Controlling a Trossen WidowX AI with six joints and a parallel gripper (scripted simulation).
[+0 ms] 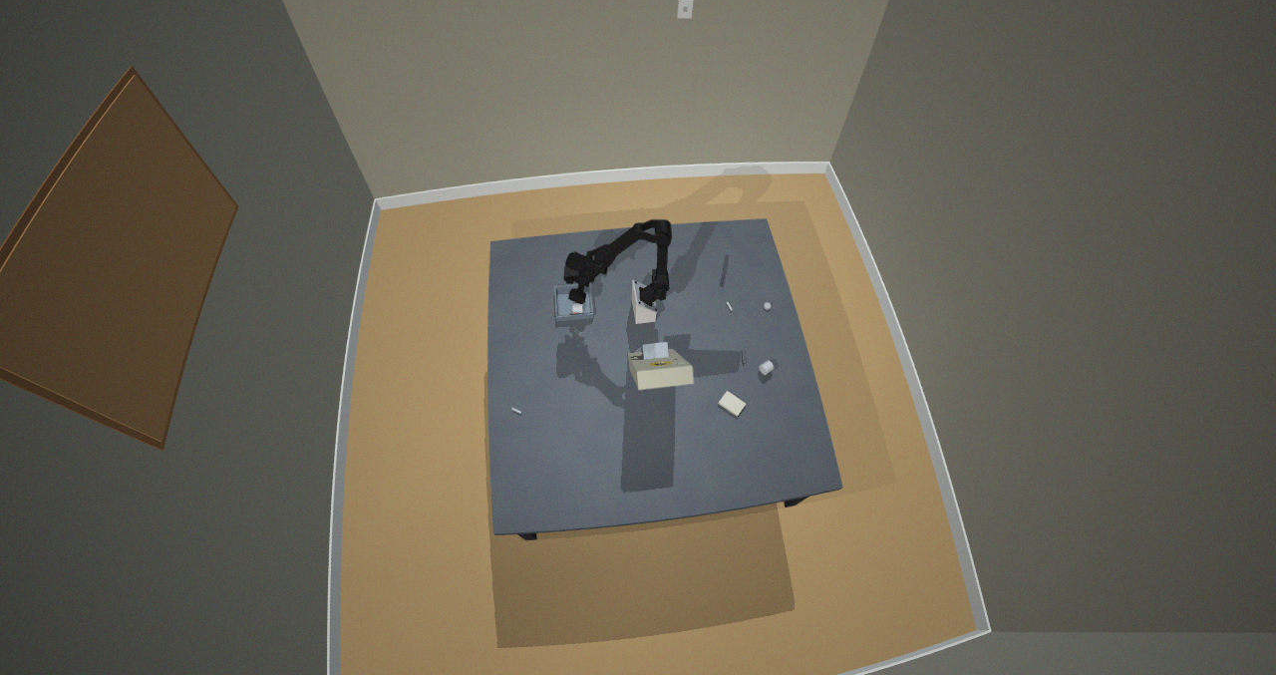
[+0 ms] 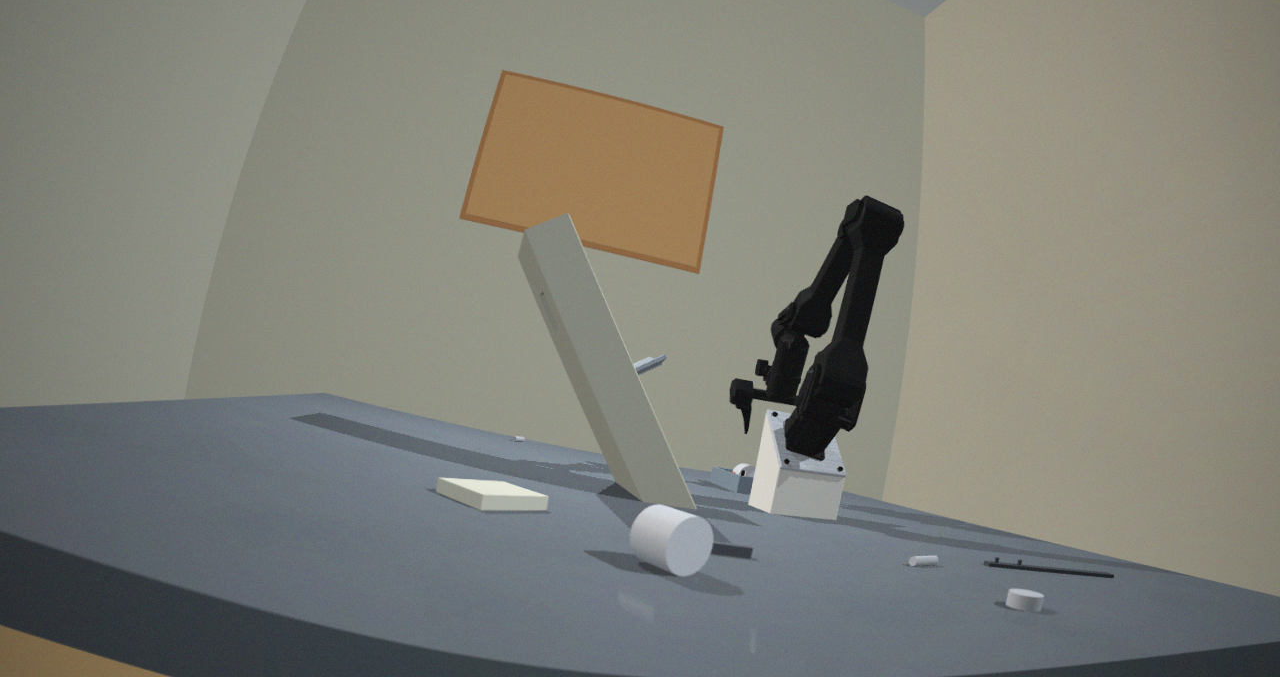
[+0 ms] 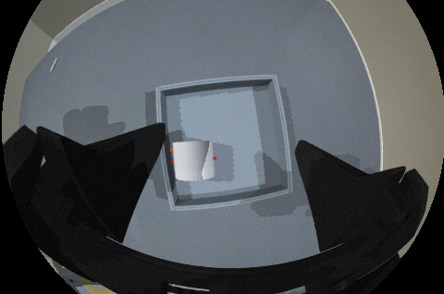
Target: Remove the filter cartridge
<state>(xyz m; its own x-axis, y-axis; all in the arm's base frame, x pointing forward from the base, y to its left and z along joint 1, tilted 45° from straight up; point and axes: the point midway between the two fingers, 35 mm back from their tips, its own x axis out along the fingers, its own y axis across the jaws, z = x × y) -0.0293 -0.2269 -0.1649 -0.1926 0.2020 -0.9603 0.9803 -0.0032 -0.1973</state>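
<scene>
The filter cartridge (image 1: pixel 577 307) (image 2: pixel 742 470) (image 3: pixel 191 161), a white cylinder with small red and orange tabs, is on its side in the blue-grey tray (image 1: pixel 574 319) (image 2: pixel 729 479) (image 3: pixel 284 137). In the wrist view it is near the tray's left wall; whether it touches that wall or is fully at rest cannot be told. Its slotted face is not seen. My gripper (image 3: pixel 234 139) is wide open above the tray, with nothing between its fingers. The service panel (image 1: pixel 664 375) (image 2: pixel 599 368) stands tilted, away from the gripper.
A light flap (image 1: pixel 655 350) (image 2: pixel 650 364) juts from the panel's front. The white robot base (image 1: pixel 644 310) (image 2: pixel 794 489) stands beside the tray. A white cylinder (image 1: pixel 766 367) (image 2: pixel 671 539) and a cream block (image 1: pixel 731 403) (image 2: pixel 492 495) lie on the table farther off.
</scene>
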